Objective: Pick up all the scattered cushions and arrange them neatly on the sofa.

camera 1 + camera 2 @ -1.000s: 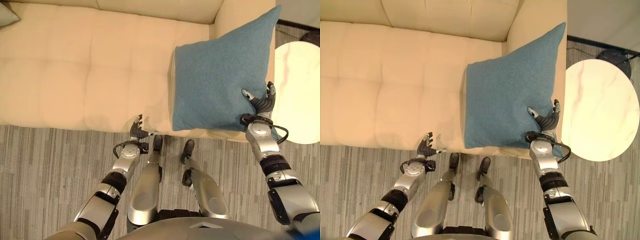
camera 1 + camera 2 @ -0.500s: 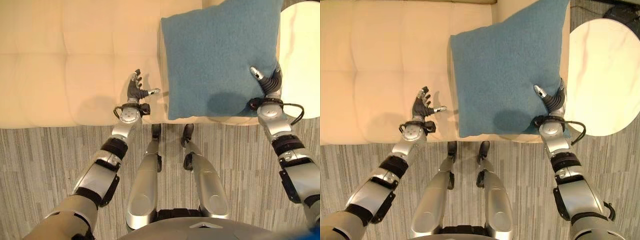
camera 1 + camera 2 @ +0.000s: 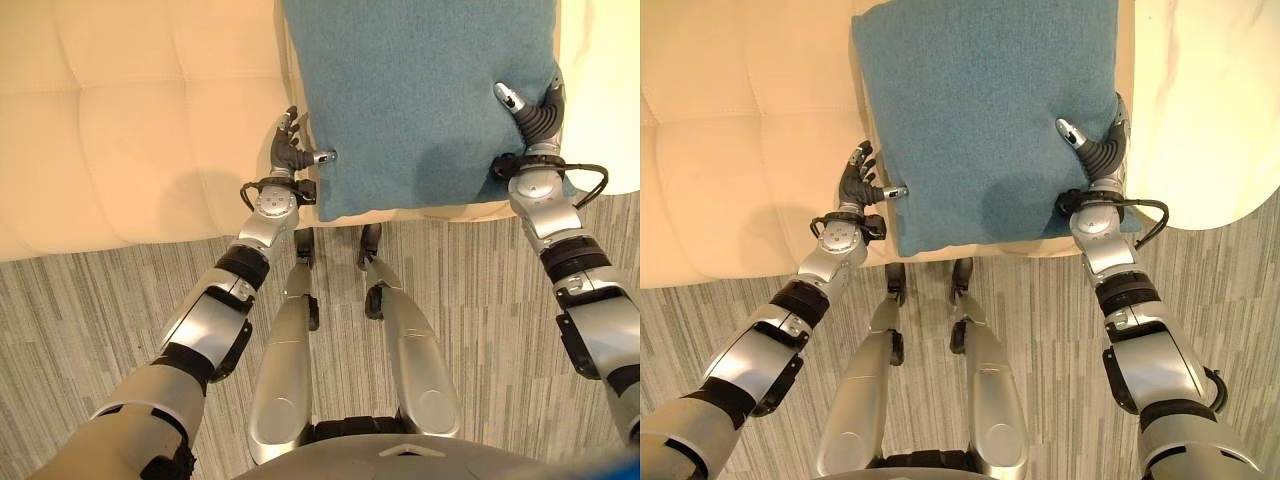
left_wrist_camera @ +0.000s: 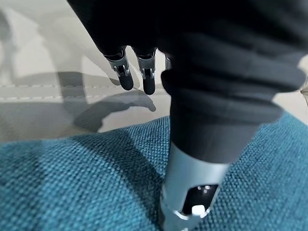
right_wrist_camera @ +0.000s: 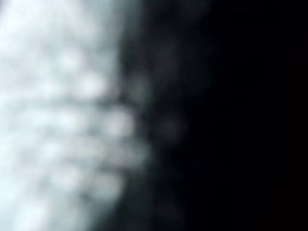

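Observation:
A blue cushion (image 3: 420,90) lies on the right end of the cream sofa (image 3: 130,120), its lower edge over the seat's front. My right hand (image 3: 535,120) pinches the cushion's lower right corner, thumb on top and fingers behind the edge. My left hand (image 3: 288,158) is at the cushion's lower left edge, fingers straight beside it over the seat. Its thumb rests on the blue fabric. The left wrist view shows that thumb (image 4: 192,192) lying on the cushion (image 4: 86,183) and the fingertips (image 4: 137,72) over the cream seat.
A round white side table (image 3: 1200,120) stands right of the sofa's arm. Grey striped carpet (image 3: 100,330) runs in front of the sofa. The sofa seat to the left of the cushion is bare.
The view has shifted down along the sofa. My left hand has moved right until its thumb touches the cushion's left edge. My right hand keeps its pinch on the corner.

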You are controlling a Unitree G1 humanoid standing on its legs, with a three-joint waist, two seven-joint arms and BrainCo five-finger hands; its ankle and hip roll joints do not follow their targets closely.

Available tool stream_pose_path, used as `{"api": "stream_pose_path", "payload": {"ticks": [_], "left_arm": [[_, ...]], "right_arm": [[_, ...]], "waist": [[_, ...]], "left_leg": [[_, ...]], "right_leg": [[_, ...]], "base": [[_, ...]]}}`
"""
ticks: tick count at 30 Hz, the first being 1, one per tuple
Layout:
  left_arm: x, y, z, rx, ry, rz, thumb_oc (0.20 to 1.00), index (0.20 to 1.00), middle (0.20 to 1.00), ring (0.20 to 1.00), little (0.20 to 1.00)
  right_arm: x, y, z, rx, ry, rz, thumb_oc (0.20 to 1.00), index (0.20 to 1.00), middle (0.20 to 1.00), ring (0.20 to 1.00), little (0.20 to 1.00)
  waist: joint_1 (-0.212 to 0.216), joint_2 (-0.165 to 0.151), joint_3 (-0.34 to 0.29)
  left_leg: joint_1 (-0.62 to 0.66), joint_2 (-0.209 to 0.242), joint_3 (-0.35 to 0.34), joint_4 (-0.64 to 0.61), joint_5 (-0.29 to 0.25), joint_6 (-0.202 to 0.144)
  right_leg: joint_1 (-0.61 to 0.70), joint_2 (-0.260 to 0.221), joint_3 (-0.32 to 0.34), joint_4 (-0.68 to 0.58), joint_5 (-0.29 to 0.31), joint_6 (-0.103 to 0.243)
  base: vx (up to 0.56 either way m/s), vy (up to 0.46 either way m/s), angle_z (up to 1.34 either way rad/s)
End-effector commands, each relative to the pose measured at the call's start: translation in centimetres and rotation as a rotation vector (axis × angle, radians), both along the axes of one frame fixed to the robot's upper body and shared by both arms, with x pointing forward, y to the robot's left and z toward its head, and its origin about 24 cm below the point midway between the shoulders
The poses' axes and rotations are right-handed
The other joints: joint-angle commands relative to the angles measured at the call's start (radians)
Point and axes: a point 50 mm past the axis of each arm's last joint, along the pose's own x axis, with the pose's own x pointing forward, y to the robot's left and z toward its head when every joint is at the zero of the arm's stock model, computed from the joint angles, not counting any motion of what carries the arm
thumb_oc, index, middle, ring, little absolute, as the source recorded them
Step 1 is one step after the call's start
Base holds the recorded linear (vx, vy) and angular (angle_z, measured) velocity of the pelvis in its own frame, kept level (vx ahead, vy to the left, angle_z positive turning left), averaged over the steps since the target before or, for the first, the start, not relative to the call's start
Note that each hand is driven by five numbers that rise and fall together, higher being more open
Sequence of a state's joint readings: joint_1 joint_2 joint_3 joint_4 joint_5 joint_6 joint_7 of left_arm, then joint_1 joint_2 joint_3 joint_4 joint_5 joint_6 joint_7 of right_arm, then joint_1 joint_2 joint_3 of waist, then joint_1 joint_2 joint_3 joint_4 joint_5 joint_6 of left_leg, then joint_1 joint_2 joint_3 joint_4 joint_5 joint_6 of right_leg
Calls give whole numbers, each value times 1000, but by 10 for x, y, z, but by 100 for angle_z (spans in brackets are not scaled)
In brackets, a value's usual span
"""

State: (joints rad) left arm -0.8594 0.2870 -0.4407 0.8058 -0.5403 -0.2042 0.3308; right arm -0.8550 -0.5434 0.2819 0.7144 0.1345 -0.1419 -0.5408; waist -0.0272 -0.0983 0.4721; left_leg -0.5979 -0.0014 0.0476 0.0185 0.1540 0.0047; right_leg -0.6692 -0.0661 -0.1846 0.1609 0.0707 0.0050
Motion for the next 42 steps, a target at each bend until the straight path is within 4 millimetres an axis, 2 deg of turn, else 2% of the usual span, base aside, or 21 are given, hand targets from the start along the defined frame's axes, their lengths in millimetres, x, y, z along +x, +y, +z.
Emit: {"api": "stream_pose_path", "payload": {"ticks": [1,3,4,5,6,8,9,10,11,12,13,16,19,23,28,30,33,35,39,40,42], "left_arm": [[-4,-28,3,-27,-37,-93,1000,1000,1000,1000,1000],[-9,-54,0,-67,-26,-161,1000,1000,1000,1000,1000],[-9,-54,0,-67,-26,-161,1000,1000,1000,1000,1000],[-12,-69,1,-146,-18,-193,1000,1000,1000,1000,1000],[-12,-69,1,-147,-18,-193,1000,1000,1000,1000,1000],[-17,-85,5,-279,-11,-235,1000,1000,1000,1000,1000],[-21,-94,11,-360,-22,-269,1000,1000,1000,1000,1000],[-22,-98,16,-396,-37,-285,1000,1000,1000,1000,1000],[-24,-102,19,-431,-43,-301,583,583,583,583,583],[-25,-104,24,-467,-59,-311,313,313,313,313,313],[-27,-107,28,-504,-70,-322,200,200,200,200,200],[-29,-106,47,-644,-131,-320,200,200,200,200,200],[-30,-101,56,-702,-175,-303,200,200,200,200,200],[-34,-91,55,-729,-200,-278,200,200,200,200,200],[-46,-79,38,-696,-200,-265,200,200,200,200,200],[-62,-69,18,-649,-183,-265,200,200,200,200,200],[-78,-59,1,-588,-170,-278,200,200,200,200,200],[-93,-43,-13,-555,-158,-267,200,200,200,200,200],[-110,-26,-25,-541,-149,-246,200,200,200,200,200],[-116,-23,-28,-548,-151,-250,200,200,200,200,200],[-117,-24,-26,-548,-161,-256,200,200,200,200,200]], "right_arm": [[1,12,-32,-77,118,21,1000,1000,1000,1000,1000],[3,25,-22,-85,78,52,1000,1000,1000,1000,1000],[3,25,-22,-86,78,52,1000,1000,1000,1000,1000],[4,33,-19,-73,61,66,1000,1000,1000,1000,1000],[4,33,-19,-73,61,66,1000,1000,1000,1000,1000],[5,39,-17,-40,40,79,1000,1000,1000,1000,1000],[4,44,-17,0,26,97,1000,1000,1000,1000,1000],[4,47,-18,15,20,108,639,639,639,639,639],[3,49,-18,25,17,119,278,278,278,278,278],[2,51,-17,33,7,130,200,200,200,200,200],[2,53,-16,39,0,139,200,200,200,200,200],[0,61,-10,51,-47,169,200,200,200,200,200],[-4,67,-6,50,-79,196,200,200,200,200,200],[-13,72,-14,49,-86,232,200,200,200,200,200],[-33,79,-40,91,-58,292,200,200,200,200,200],[-53,88,-59,134,-44,357,200,200,200,200,200],[-73,91,-69,178,-49,409,200,200,200,200,200],[-88,90,-74,217,-54,447,200,200,200,200,200],[-105,81,-78,227,-55,475,200,200,200,200,200],[-114,69,-77,221,-64,446,200,200,200,200,200],[-116,63,-77,217,-70,423,200,200,200,200,200]], "waist": [[20,-1,-34],[14,1,-29],[14,1,-29],[11,0,-27],[11,0,-27],[7,0,-27],[4,-3,-19],[4,-2,-19],[8,5,-27],[5,1,-20],[4,2,-21],[5,10,-30],[9,16,-43],[15,19,-65],[28,19,-99],[39,13,-124],[52,12,-144],[68,18,-171],[90,28,-209],[97,39,-239],[84,42,-251]], "left_leg": [[-8,-13,-72,85,-164,-27],[-19,-14,-71,87,-164,-26],[-20,-13,-71,87,-164,-26],[-23,-14,-71,86,-164,-26],[-23,-14,-72,86,-164,-26],[-22,-16,-74,81,-162,-26],[-35,-22,-64,83,-133,-22],[-33,-22,-64,82,-133,-23],[-17,-14,-74,76,-163,-28],[-29,-22,-65,79,-133,-24],[-26,-22,-65,76,-133,-24],[0,-21,-66,61,-129,-30],[38,-18,-66,44,-128,-34],[110,-10,-69,25,-134,-39],[213,0,-73,-6,-145,-39],[293,7,-71,-10,-161,-38],[353,16,-79,2,-175,-39],[387,22,-101,27,-183,-45],[417,15,-132,45,-185,-58],[409,5,-139,47,-175,-73],[405,15,-93,55,-178,-72]], "right_leg": [[49,-66,18,-112,56,118],[36,-62,21,-116,59,117],[36,-62,21,-116,59,117],[32,-61,24,-119,62,117],[32,-61,24,-119,62,117],[30,-59,26,-123,63,117],[20,-68,18,-123,85,109],[20,-67,19,-123,85,109],[32,-57,25,-124,60,117],[22,-67,18,-124,84,109],[24,-67,17,-124,83,108],[44,-67,15,-130,81,108],[83,-65,11,-139,75,108],[158,-64,4,-149,62,105],[263,-59,-10,-160,40,98],[352,-52,-23,-161,13,92],[429,-44,-42,-154,-25,84],[489,-33,-79,-139,-63,72],[565,-36,-140,-146,-89,65],[610,-50,-225,-173,-93,67],[625,-66,-270,-178,-95,70]], "base": [[0,0,0],[-11,-34,1],[-9,-47,-3],[-5,-29,-4],[-6,-45,-5],[-49,-14,0],[-99,-17,0],[-3,-31,0],[0,0,0],[2,-29,4],[-92,-13,4],[8,-53,4],[11,-25,0],[49,-42,4],[86,-46,14],[128,-76,3],[73,-91,32],[23,-85,34],[32,-13,67],[-5,44,125],[8,113,195]]}}
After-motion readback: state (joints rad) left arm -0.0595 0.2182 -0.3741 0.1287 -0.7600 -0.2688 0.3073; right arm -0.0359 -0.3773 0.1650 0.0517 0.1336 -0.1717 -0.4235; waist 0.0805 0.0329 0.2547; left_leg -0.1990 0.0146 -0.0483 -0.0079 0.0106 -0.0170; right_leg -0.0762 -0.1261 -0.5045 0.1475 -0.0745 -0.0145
